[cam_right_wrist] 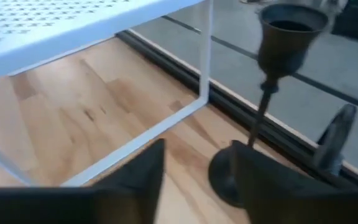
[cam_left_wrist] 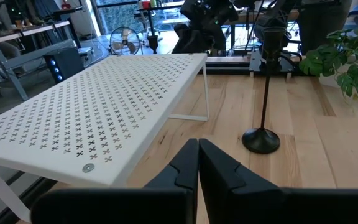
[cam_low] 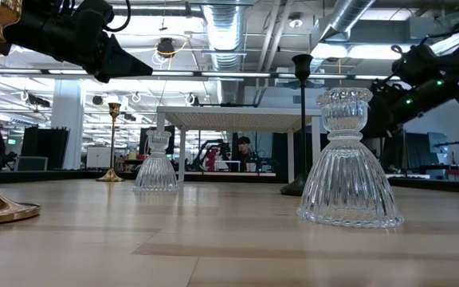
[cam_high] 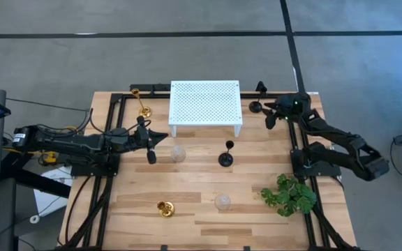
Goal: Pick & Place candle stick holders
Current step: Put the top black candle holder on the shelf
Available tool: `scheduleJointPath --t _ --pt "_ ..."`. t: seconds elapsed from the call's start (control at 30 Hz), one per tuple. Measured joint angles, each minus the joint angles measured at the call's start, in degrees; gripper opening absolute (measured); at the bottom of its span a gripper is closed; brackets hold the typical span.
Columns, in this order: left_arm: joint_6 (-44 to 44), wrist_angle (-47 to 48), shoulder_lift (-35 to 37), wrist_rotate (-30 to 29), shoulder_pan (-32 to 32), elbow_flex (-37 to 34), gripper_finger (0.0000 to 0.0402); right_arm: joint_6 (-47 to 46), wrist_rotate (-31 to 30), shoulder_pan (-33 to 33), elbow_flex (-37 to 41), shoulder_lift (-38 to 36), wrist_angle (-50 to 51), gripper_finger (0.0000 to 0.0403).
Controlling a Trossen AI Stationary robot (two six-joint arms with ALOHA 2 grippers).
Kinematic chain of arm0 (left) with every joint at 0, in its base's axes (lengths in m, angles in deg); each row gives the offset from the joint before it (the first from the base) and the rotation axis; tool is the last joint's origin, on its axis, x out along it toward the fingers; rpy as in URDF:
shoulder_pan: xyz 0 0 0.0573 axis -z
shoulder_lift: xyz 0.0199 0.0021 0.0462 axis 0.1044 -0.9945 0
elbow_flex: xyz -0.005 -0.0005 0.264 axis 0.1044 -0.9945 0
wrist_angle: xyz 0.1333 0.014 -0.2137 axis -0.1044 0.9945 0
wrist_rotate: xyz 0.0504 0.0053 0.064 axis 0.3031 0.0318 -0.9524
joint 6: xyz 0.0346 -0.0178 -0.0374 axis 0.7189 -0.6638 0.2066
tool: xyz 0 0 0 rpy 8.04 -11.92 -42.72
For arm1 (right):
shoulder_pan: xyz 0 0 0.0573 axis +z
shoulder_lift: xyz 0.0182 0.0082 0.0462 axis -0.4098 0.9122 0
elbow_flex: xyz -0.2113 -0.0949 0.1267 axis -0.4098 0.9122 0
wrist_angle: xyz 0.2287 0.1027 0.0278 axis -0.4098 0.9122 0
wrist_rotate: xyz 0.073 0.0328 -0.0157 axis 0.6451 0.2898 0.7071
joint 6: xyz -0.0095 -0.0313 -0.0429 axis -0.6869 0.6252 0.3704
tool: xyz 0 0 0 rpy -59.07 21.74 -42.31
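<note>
**Right gripper parted beside a black holder at the back corner**

The right gripper [cam_right_wrist: 194, 168] has its fingers spread; a tall black candle stick holder [cam_right_wrist: 263, 93] stands upright just ahead, untouched, beside the white platform [cam_right_wrist: 73, 25]. The left gripper [cam_left_wrist: 197, 165], pressed together, waits near the platform's other side

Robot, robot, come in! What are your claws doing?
Right claw open beside black candle holder, at the white platform's far right corner. Left claw shut, empty, facing platform. Nothing blocking.
</note>
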Motion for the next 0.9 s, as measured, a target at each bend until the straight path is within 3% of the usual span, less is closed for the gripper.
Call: scheduleJointPath --t 0.13,0.23,0.37,0.53,0.9 --pt "0.01 0.0 0.0 0.0 0.0 0.0 0.0011 -6.45 -6.58 2.02 -0.7 0.02 0.15 0.027" --pt "0.01 0.01 0.0 0.0 0.0 0.0 0.0011 -10.16 -11.41 3.72 -2.0 0.02 0.05 0.0304" --pt "0.01 0.01 0.0 0.0 0.0 0.0 0.0011 -12.54 -16.05 6.32 -3.97 0.02 0.18 0.031" --pt "0.01 -0.01 0.0 0.0 0.01 0.0 0.0011 -12.74 -17.23 8.52 -5.88 1.6 0.24 0.0303" --pt "0.01 -0.01 0.0 0.0 0.0 0.0 0.0011 -12.76 -23.39 9.63 -9.04 12.55 -0.33 0.0302"
